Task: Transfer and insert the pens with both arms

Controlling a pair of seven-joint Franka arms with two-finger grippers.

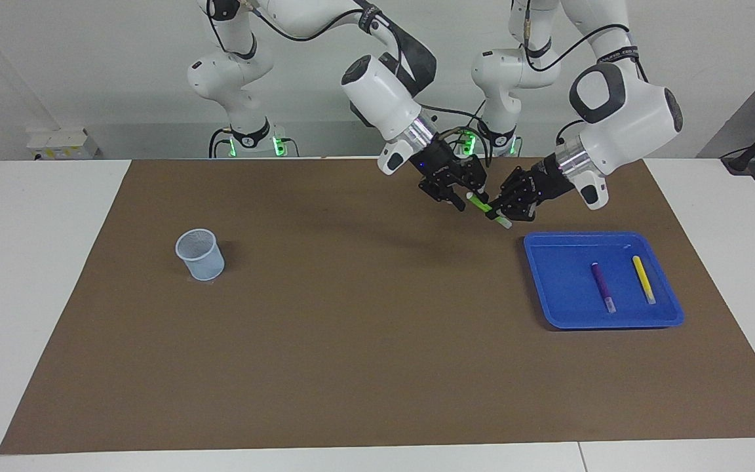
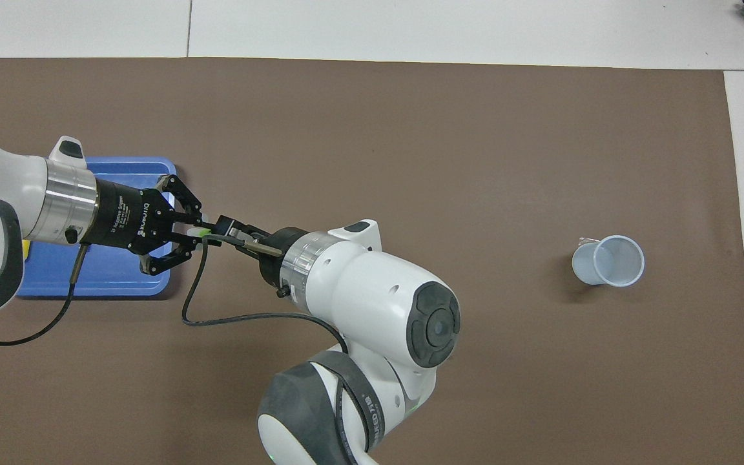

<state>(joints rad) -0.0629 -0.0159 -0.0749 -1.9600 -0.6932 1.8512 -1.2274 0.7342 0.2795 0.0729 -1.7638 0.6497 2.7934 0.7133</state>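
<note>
My left gripper is shut on the green pen and holds it tilted in the air over the mat, beside the tray's corner nearest the robots. My right gripper is open, and the pen's free end lies between its jaws. In the overhead view the left gripper and right gripper meet tip to tip at the green pen. The purple pen and the yellow pen lie side by side in the blue tray.
A pale mesh cup stands upright on the brown mat toward the right arm's end of the table; it also shows in the overhead view. The left arm covers much of the blue tray in the overhead view.
</note>
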